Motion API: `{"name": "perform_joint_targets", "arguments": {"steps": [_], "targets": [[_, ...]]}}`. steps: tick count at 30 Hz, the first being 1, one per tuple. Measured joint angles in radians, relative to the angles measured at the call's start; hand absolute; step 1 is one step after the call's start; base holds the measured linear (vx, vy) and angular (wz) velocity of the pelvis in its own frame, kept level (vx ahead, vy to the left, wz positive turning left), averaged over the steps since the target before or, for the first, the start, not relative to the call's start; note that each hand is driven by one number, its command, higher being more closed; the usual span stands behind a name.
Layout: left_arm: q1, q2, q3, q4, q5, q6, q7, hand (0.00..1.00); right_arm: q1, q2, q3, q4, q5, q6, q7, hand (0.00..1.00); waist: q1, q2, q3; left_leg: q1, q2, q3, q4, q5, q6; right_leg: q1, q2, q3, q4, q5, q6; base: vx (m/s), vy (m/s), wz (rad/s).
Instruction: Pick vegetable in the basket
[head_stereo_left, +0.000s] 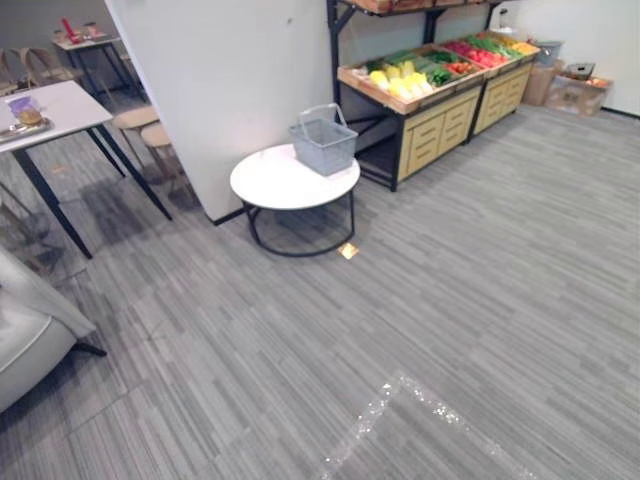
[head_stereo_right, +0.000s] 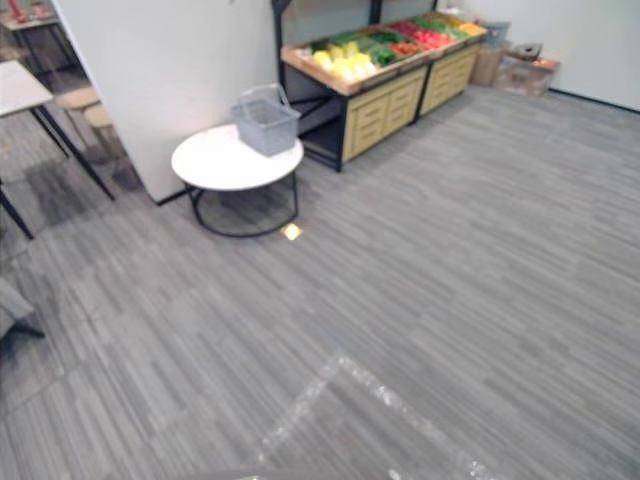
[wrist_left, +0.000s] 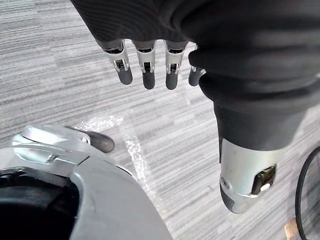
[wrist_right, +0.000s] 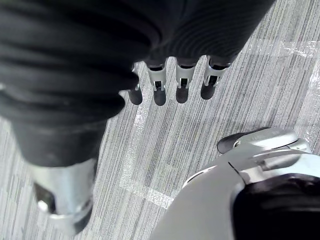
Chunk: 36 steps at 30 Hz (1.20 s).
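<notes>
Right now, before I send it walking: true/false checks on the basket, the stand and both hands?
1. The basket stands on the floor. False: it stands on the round white table.
2. The left hand holds a vegetable. False: its fingers hang relaxed and hold nothing.
3. The right hand is empty. True.
4. Vegetables lie on the produce stand beyond the table. True.

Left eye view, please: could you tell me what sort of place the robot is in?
Likely a small grocery shop, or a mock-up of one: a wooden produce stand holds yellow, green and red vegetables, and a grey shopping basket sits on a round white table nearby.
</notes>
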Motion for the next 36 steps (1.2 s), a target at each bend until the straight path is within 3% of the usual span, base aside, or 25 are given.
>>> {"name": "perform_joint_targets", "arguments": {"steps": [19, 23, 36], "targets": [[-0.028, -0.009, 0.020, 0.007, -0.039, -0.014, 0.000, 0.00, -0.038, 0.001, -0.004, 0.029, 0.022, -0.021, 0.003, 0.00, -0.005, -0.010, 0.027, 0.013, 0.000, 0.047, -0.008, -0.001, -0.003, 0.012, -0.001, 0.001, -0.040, 0.031, 0.005, -0.02, -0.011, -0.05], [-0.028, -0.007, -0.010, 0.005, -0.076, -0.040, 0.001, 0.00, -0.037, -0.004, 0.033, 0.026, 0.037, -0.040, -0.002, 0.00, -0.005, -0.012, 0.031, 0.012, 0.001, 0.056, -0.009, -0.003, -0.006, 0.012, 0.002, 0.009, -0.050, 0.034, 0.001, 0.00, -0.027, -0.06], [-0.048, 0.014, -0.056, -0.018, -0.022, -0.053, 0.002, 0.00, -0.056, -0.008, 0.069, -0.003, 0.025, -0.042, 0.011, 0.00, -0.005, -0.007, 0.042, 0.014, 0.003, 0.080, -0.008, -0.010, -0.016, 0.012, 0.003, 0.020, -0.051, 0.036, 0.000, 0.01, -0.013, -0.03]]}}
